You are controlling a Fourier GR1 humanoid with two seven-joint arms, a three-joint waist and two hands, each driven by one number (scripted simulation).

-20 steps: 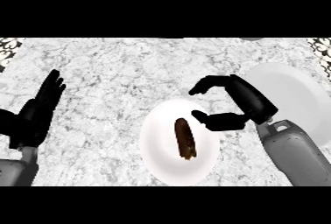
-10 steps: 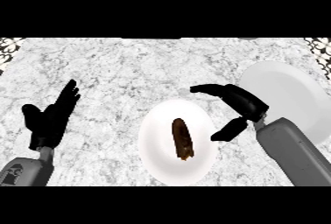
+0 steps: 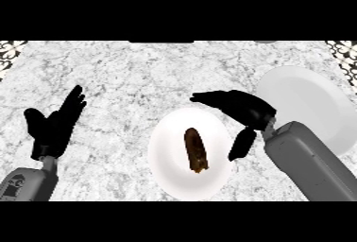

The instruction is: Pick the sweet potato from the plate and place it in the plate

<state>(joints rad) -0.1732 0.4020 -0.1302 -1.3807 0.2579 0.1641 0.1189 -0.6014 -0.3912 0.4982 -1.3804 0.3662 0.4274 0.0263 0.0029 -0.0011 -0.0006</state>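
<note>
Sweet potato (image 3: pixel 196 150) is lying on the near plate (image 3: pixel 167 175), on the marble surface (image 3: pixel 140 75). Your right hand (image 3: pixel 244 109) is hovering over that plate's right rim, fingers open, gripping nothing, overlapping the second plate (image 3: pixel 310 94). Your left hand (image 3: pixel 54 126) is resting open at left.

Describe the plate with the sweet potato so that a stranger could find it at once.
On the marble counter, look centre front, by the right hand. The plate there is white like the bare plate at the right, but it alone holds a brown sweet potato.
</note>
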